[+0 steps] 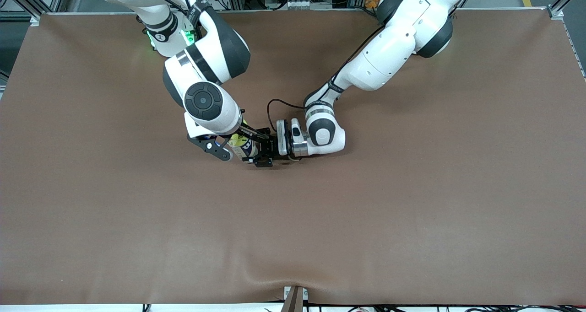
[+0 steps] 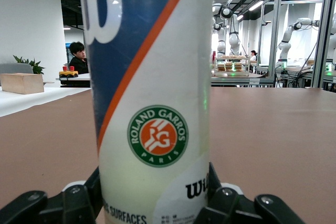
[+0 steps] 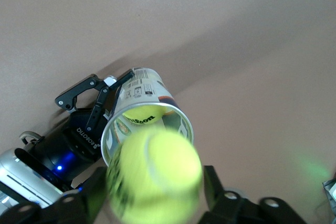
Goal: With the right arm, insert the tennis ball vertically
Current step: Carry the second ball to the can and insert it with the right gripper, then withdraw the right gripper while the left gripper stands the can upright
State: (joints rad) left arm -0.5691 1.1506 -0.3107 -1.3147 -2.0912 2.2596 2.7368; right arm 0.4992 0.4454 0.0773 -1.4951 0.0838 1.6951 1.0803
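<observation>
A Wilson tennis ball can stands upright on the brown table, its mouth open upward. My left gripper is shut on its lower part, fingers on either side of the can. My right gripper hangs over the can's mouth. A yellow tennis ball sits blurred between its spread fingers, just over the can. The fingers and can look sharp, so the ball is loose and moving. Another ball lies inside the can. The left gripper also shows in the right wrist view.
The brown table mat stretches wide around both arms. The two arms' hands are close together at the can near the table's middle. A bracket sits at the table edge nearest the front camera.
</observation>
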